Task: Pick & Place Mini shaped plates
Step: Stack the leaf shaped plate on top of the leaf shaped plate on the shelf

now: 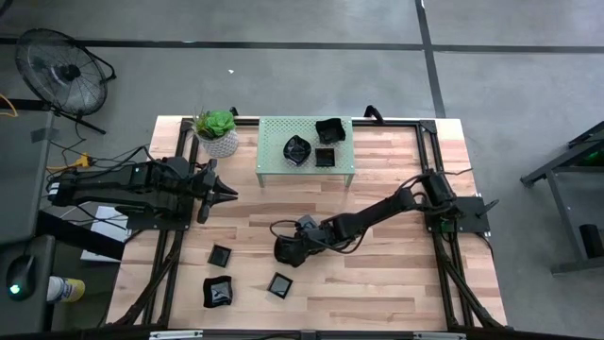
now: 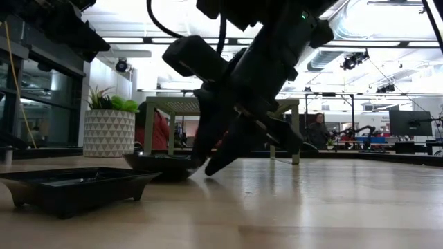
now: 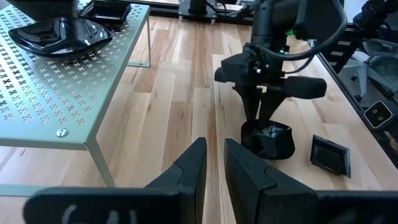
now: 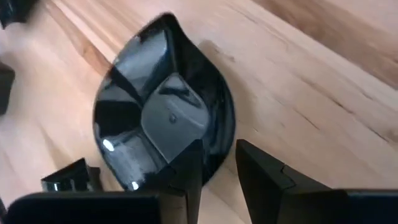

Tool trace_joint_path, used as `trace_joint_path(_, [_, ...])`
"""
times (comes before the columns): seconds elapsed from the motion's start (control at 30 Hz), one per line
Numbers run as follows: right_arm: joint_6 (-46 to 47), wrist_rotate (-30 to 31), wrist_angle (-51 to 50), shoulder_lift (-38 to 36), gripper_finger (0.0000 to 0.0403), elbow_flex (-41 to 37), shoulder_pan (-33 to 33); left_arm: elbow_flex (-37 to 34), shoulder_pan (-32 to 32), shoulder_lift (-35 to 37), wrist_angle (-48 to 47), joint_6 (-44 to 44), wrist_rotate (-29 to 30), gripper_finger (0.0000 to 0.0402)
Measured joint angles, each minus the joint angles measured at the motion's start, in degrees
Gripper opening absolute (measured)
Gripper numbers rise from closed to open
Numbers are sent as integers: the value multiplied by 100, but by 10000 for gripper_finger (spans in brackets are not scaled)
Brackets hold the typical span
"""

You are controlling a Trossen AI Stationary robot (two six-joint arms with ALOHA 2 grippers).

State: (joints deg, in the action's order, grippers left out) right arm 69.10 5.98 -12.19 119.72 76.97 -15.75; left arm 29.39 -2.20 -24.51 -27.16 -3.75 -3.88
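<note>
Right end effector [image 1: 286, 249] reaches down to a rounded black plate [image 1: 288, 250] on the desk [image 1: 396, 274], in front of the green perforated stand [image 1: 274, 151]. Its slightly parted fingers straddle the plate's rim, grip unclear. Left end effector [image 1: 229, 192], nearly closed and empty, waits beside the stand.

Light: bright, even overhead; ceiling fixtures [image 2: 360, 59] blown out at 12 o'clock in low view.
Glare: highlights on glossy dish [image 4: 163, 121].
Blur: right wrist view soft; low-view foreground table [image 2: 291, 207] defocused.
</note>
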Motion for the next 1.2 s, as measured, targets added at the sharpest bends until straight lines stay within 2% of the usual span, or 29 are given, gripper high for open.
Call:
trace_joint_path(0.4, [-53, 80, 63, -48, 58, 2, 11, 0, -2, -2, 2, 0, -2, 53])
trace_joint_path(0.73, [-175, 120, 69, -51, 6, 2, 21, 0, -1, -1, 2, 0, -2, 53])
trace_joint_path(1.2, [-652, 235, 2, -402, 1, 0, 93, 0, -2, -1, 3, -3, -2, 53])
